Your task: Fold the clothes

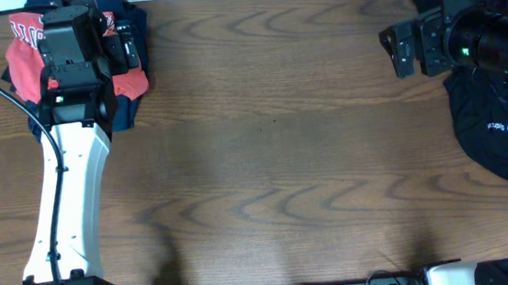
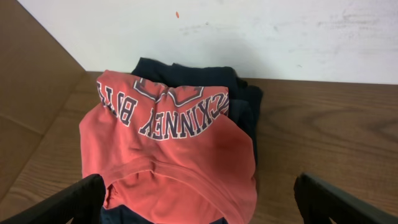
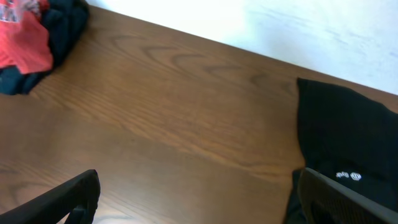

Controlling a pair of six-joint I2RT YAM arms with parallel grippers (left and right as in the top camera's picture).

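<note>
A red shirt (image 1: 21,57) with navy lettering lies folded on top of a navy garment (image 1: 128,24) at the table's far left corner. In the left wrist view the red shirt (image 2: 168,149) covers most of the navy garment (image 2: 242,106). My left gripper (image 1: 68,20) hovers over this pile, open and empty, with its fingers (image 2: 199,199) either side of the shirt's near edge. A black garment (image 1: 493,131) with a small white logo lies crumpled at the right edge. My right gripper (image 1: 396,47) is open and empty beside it, over bare wood (image 3: 199,199), with the black garment (image 3: 348,143) by its right finger.
The wooden table (image 1: 274,159) spans the whole view. A white wall (image 2: 249,31) rises behind its far edge. A black cable (image 1: 10,99) runs along the left arm.
</note>
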